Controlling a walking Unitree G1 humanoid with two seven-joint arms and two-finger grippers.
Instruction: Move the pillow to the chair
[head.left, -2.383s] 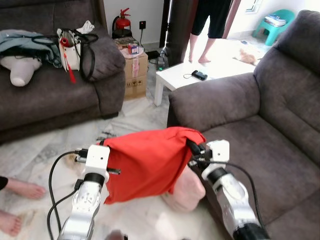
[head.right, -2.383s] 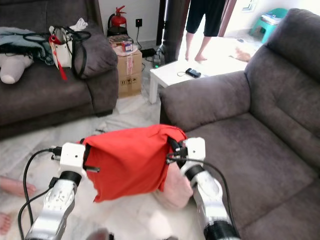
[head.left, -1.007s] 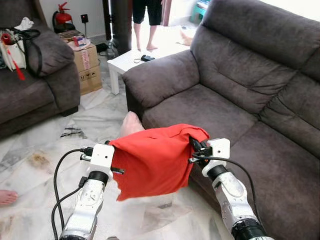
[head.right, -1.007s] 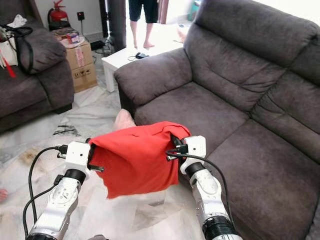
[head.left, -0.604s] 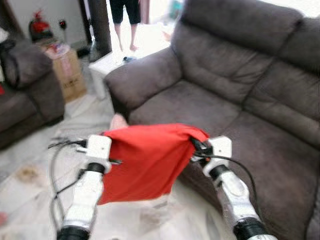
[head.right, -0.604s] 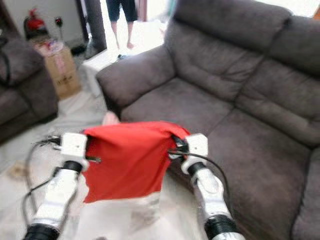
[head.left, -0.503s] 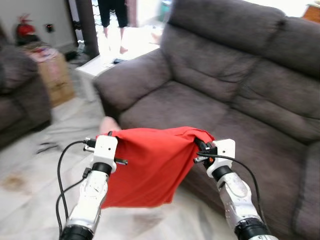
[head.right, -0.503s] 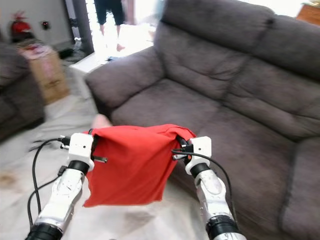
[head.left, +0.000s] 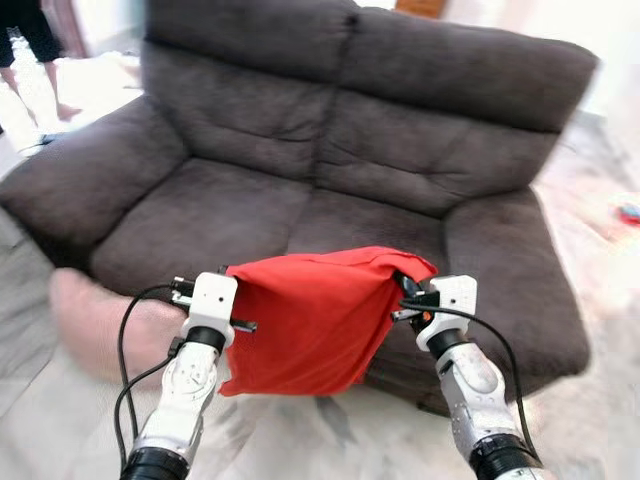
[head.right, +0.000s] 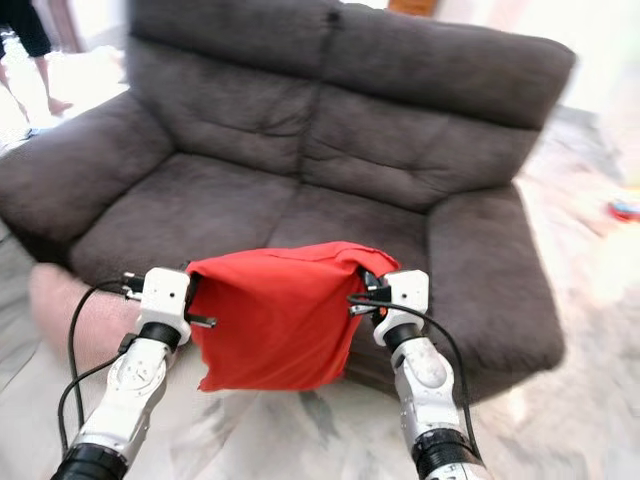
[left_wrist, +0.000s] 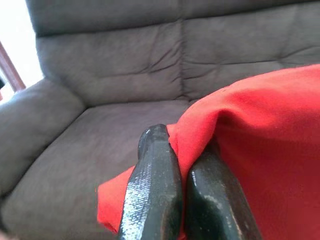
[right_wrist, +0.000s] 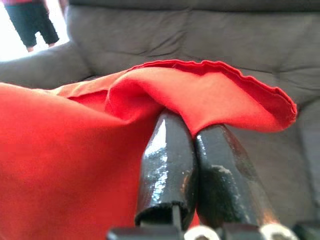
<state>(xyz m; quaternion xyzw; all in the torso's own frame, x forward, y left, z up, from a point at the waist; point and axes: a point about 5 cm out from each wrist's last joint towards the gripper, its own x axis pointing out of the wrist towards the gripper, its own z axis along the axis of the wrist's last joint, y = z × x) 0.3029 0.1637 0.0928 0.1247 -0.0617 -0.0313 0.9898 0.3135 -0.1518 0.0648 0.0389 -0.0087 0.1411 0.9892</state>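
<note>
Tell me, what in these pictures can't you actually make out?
- Pink pillow: blurred in the eye views, partly behind the left arm and in front of the sofa corner; whether it touches the sofa is unclear.
- Floor under the red cloth: hidden by it hanging between the left gripper and right gripper.
- Person: cut off by the picture's edge.
- Small thing on the floor: too blurred to name.

A dark grey-brown two-seat sofa takes up most of the room ahead, with two plump back cushions, two seat cushions and wide padded armrests. The floor is pale marble-patterned tile, washed out by strong daylight on the far right. A pinkish, blurred shape lies on the floor by the sofa's left armrest. A person's bare legs stand in a bright area at the far left.
</note>
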